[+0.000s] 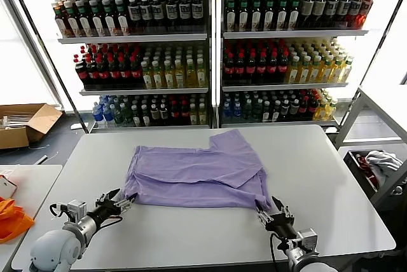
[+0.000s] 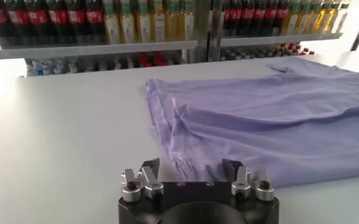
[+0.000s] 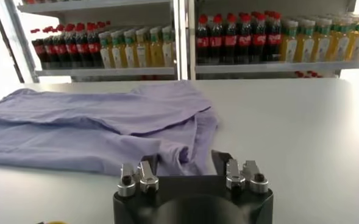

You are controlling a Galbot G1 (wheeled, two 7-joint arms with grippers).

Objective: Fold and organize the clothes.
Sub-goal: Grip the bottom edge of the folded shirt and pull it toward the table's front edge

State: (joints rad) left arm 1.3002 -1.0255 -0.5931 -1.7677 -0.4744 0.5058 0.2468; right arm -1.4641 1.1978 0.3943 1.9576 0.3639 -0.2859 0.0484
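Observation:
One lavender T-shirt [image 1: 197,173] lies partly folded on the white table [image 1: 318,176], plain side up, with a sleeve pointing to the far side. My left gripper [image 1: 124,203] is open at the shirt's near left corner. In the left wrist view the gripper [image 2: 190,171] has the shirt's [image 2: 264,122] hem between its spread fingers. My right gripper [image 1: 269,208] is open at the near right corner. In the right wrist view the gripper [image 3: 185,162] has a bunched fold of the shirt [image 3: 100,125] between its fingers. No printed graphic shows.
Shelves of bottles [image 1: 210,49] stand behind the table. A cardboard box [image 1: 25,122] sits on the floor at the left. An orange object [image 1: 11,218] lies on a side table at the left. A bin with cloths [image 1: 381,164] stands at the right.

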